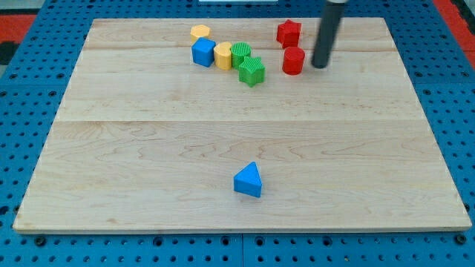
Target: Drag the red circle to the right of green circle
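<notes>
The red circle [293,61] stands near the view's top, right of centre. The green circle [240,54] sits to its left, touching a yellow block [223,55] and a green block [252,71] just below it. My tip [319,65] is on the board just to the right of the red circle, a small gap apart from it. The dark rod rises from the tip to the view's top edge.
A red star-like block [289,33] lies above the red circle. A blue block [202,52] and a yellow hexagon-like block [200,32] sit left of the cluster. A blue triangle [249,180] lies near the view's bottom centre. The wooden board [148,148] is ringed by blue pegboard.
</notes>
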Available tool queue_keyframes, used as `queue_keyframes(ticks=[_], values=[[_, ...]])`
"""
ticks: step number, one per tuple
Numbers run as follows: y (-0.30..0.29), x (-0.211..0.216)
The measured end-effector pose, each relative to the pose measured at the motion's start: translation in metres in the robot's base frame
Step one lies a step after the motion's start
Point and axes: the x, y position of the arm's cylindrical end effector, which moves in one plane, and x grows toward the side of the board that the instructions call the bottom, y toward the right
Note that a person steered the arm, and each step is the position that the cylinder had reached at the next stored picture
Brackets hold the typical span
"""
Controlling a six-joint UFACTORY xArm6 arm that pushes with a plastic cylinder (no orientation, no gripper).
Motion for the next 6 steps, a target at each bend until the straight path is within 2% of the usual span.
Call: queue_keyframes(ticks=[2,3,4,5,6], values=[[-0.137,-0.01],[-0.134,-0.013],[-0.095,-0.011],[-0.064,0.007],[-0.069,0.055]])
